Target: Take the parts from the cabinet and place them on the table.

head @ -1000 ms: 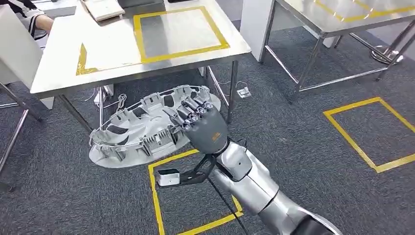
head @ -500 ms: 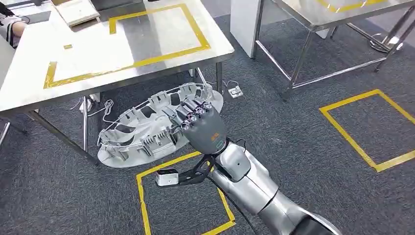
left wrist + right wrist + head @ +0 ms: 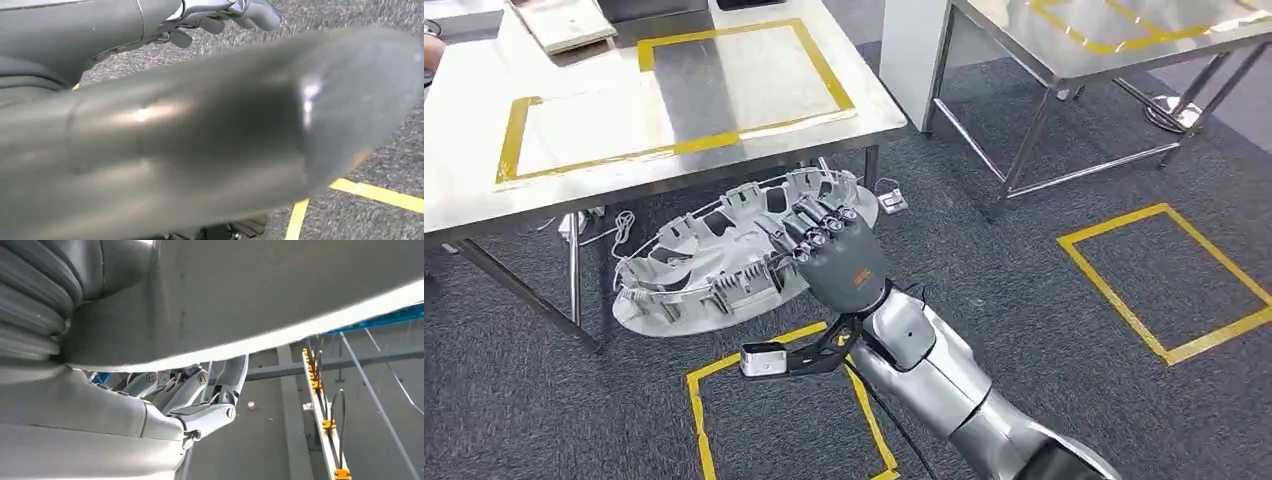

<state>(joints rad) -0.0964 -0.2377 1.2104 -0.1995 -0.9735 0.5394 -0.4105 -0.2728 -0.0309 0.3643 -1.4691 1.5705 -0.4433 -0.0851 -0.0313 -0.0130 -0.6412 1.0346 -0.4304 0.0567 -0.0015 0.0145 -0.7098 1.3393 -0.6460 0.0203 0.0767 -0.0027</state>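
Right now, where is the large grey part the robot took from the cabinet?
In the head view the grey part is held by the right hand, left of centre, in front of the steel table's near edge, above the carpet.

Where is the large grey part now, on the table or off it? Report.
Off it: the grey part is gripped by the right hand, carried over carpet beside the table.

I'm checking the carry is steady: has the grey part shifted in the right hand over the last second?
No. The grey part sits the same under the right hand; only the table slid, from camera motion.
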